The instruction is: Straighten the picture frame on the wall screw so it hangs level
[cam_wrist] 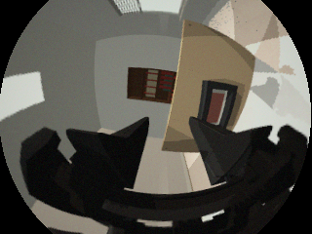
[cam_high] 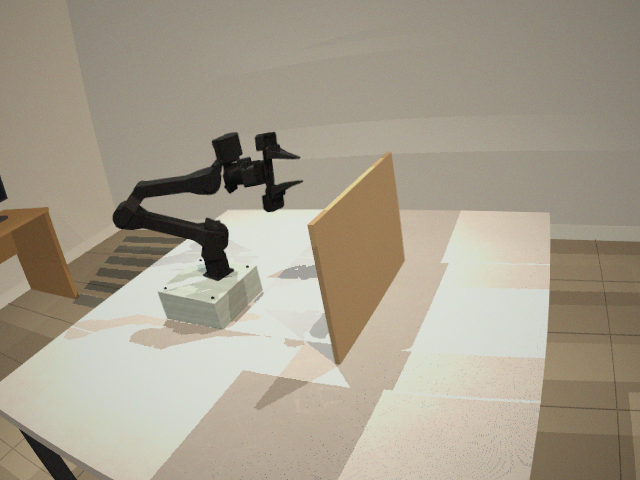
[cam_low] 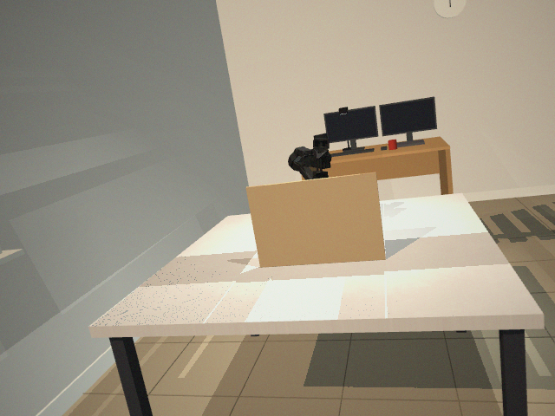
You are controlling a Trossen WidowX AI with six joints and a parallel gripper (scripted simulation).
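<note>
The picture frame (cam_wrist: 207,99) shows only in the wrist view, right of centre. It has a dark border, a pale inner edge and a reddish picture, and hangs on the face of the upright tan panel (cam_high: 361,253) (cam_low: 318,219) (cam_wrist: 195,56) that is turned toward the arm. The right finger covers its lower part. I cannot tell its exact tilt. The screw and the notched strip are hidden. My gripper (cam_high: 300,169) (cam_wrist: 169,120) is open and empty, its fingers apart one above the other in the top view. It is in the air on the arm's side of the panel, clear of the frame.
The panel stands on the white table (cam_high: 103,382) (cam_low: 447,290), its top edge a little below the gripper's far side. The arm's pale base block (cam_high: 191,310) is on the table. A brown desk (cam_low: 394,167) with two monitors stands beyond. A dark shelf (cam_wrist: 136,84) is on the far wall.
</note>
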